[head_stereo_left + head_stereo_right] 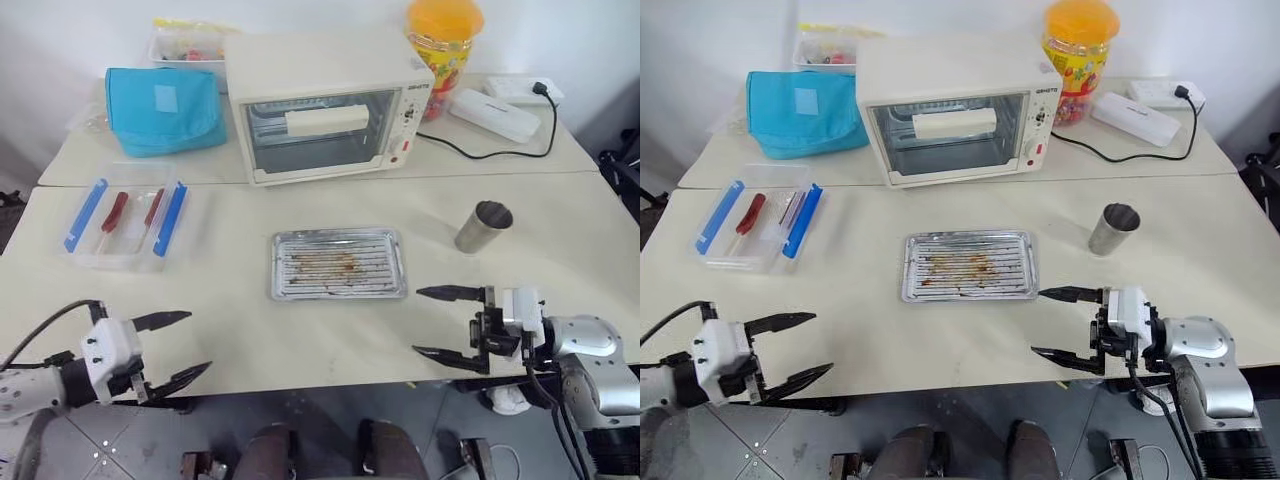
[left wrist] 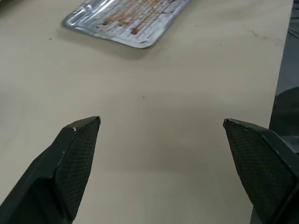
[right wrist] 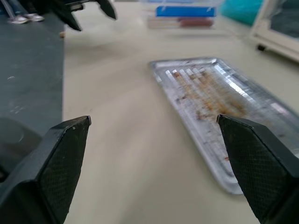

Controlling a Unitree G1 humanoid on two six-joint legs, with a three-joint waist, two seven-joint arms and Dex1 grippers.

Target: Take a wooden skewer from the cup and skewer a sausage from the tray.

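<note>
I have the cream table (image 1: 230, 300) in front of me, with a white toaster oven (image 1: 325, 105) at the far middle and a blue pouch (image 1: 165, 108) to its left. An orange-lidded jar (image 1: 443, 40) stands far right of the oven. At the left sits a clear plastic box with blue clips (image 1: 125, 222), and I can see reddish sausages inside it.

The tray (image 1: 338, 264) lies in the middle of the table, long axis running left to right. Its ridged bottom is brown-stained and I see no sausage on it.

The cup (image 1: 484, 227) stands upright to the right of the tray, a little farther away. I cannot make out any skewer in it from the head views.

My right gripper (image 1: 450, 322) hangs at the near right edge, fingers spread wide and holding nothing. The cup lies beyond it, slightly to its right, and near. My left gripper (image 1: 168, 350) hovers at the near left edge, fingers also apart and empty, well apart from the cup.

I judge the right arm is the one to reach forward for the cup first.
</note>
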